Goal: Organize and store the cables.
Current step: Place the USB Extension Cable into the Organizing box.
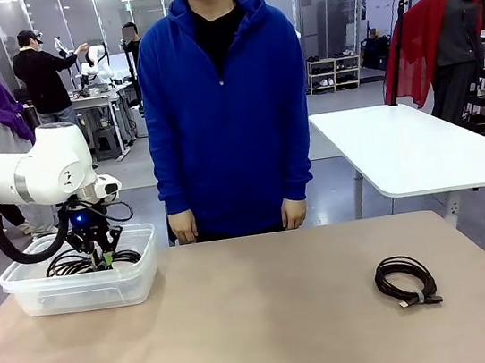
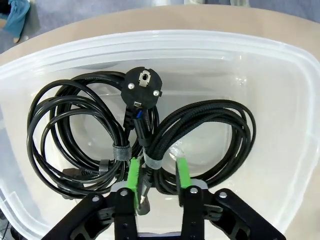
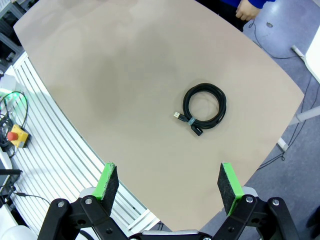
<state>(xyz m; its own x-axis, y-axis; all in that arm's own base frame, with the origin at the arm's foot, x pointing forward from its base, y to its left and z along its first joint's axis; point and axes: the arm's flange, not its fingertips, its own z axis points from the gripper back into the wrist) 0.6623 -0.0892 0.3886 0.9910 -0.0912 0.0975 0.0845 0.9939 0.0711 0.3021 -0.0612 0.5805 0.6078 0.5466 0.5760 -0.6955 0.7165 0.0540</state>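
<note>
Cables: two bundles lay inside the clear plastic bin at the robot's left; a third, the loose coil, lay on the bare tabletop at its right, well apart from the bin
Left gripper: low inside the bin, jaws partly parted around the banded neck of the braided coil, with a gap showing beside the neck, so nothing was clamped
Right gripper: high above the table, jaws wide apart and empty, the loose coil lying below it
Step in hand: judged to be letting the braided coil go inside the bin
Doing it well: the pads should clear the neck fully before a straight lift; a slim connector beside one pad could snag and drag the bundle out
Power cord: smooth rubbery sheath, wide loops, dark band, chunky round plug with metal contacts
Braided coil: woven matte sleeve, tighter loops, grey band, probably springy
Loose coil: thin, flat ring, one band, slim connector ends
Bin: translucent, thin-walled, rounded corners, likely light enough to slide if bumped
</note>
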